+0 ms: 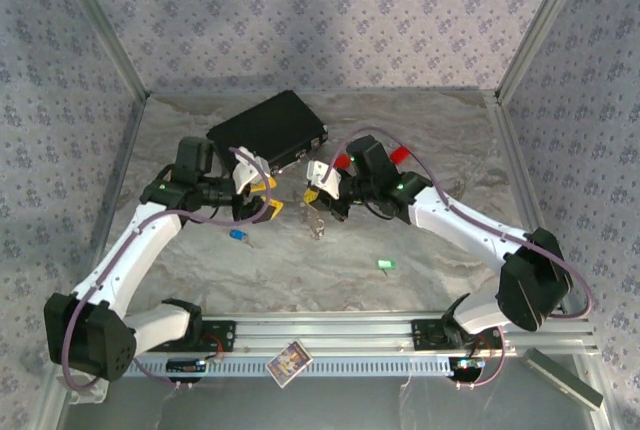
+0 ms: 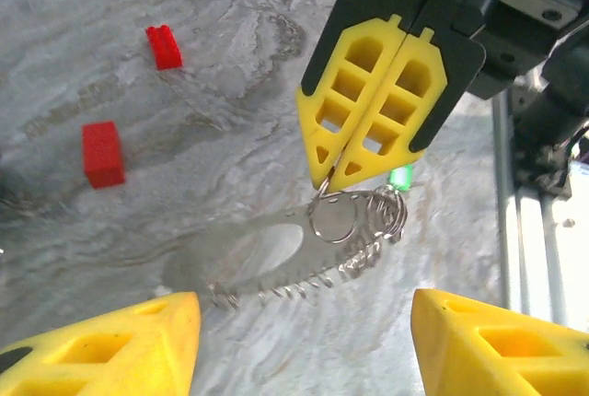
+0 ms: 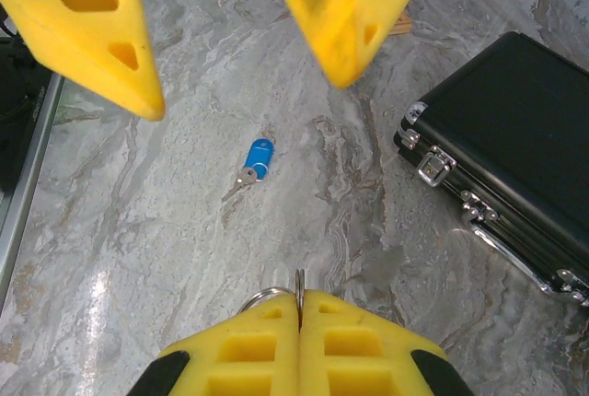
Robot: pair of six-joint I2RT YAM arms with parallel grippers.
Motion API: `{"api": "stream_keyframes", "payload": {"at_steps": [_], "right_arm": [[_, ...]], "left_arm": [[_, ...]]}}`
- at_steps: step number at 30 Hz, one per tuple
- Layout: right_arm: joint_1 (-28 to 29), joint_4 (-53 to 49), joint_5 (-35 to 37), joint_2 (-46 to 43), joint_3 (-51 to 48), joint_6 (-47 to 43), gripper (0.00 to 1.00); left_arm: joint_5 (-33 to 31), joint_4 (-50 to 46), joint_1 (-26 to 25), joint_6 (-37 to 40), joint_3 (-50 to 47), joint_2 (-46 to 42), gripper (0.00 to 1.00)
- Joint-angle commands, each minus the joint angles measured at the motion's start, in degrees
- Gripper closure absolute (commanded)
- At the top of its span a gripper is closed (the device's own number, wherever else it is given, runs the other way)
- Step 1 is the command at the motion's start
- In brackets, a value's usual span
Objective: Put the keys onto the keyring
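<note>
Keyring (image 2: 354, 221) hangs limp just off the near side of the black case (image 1: 268, 130), pinched in the right gripper (image 2: 333, 180), whose jaws are pressed together on it. Facing it, the left gripper (image 2: 302, 308) has its jaws apart and holds nothing. Loose on the tabletop (image 1: 300, 280), also on the case's near side, lie the blue key (image 3: 259, 158) toward its left end and the green key (image 1: 385, 264) past its right end.

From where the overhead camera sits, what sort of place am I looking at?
Probably a lab test booth for robot practice, not a home: a left arm and right arm bolted to a metal rail, a marble-look table, and patterned screens boxing it in.
</note>
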Motion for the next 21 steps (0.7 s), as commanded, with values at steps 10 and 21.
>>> {"api": "stream_keyframes", "payload": {"at_steps": [10, 21], "right_arm": [[0.7, 0.9, -0.7, -1.1, 0.0, -1.1, 1.0], [1.6, 1.1, -0.5, -1.3, -0.2, -1.3, 1.0]], "left_arm": [[6.6, 20.8, -1.8, -28.4, -11.9, -2.0, 0.38], [13.8, 24.2, -2.5, -37.1, -9.9, 5.7, 0.43]]}}
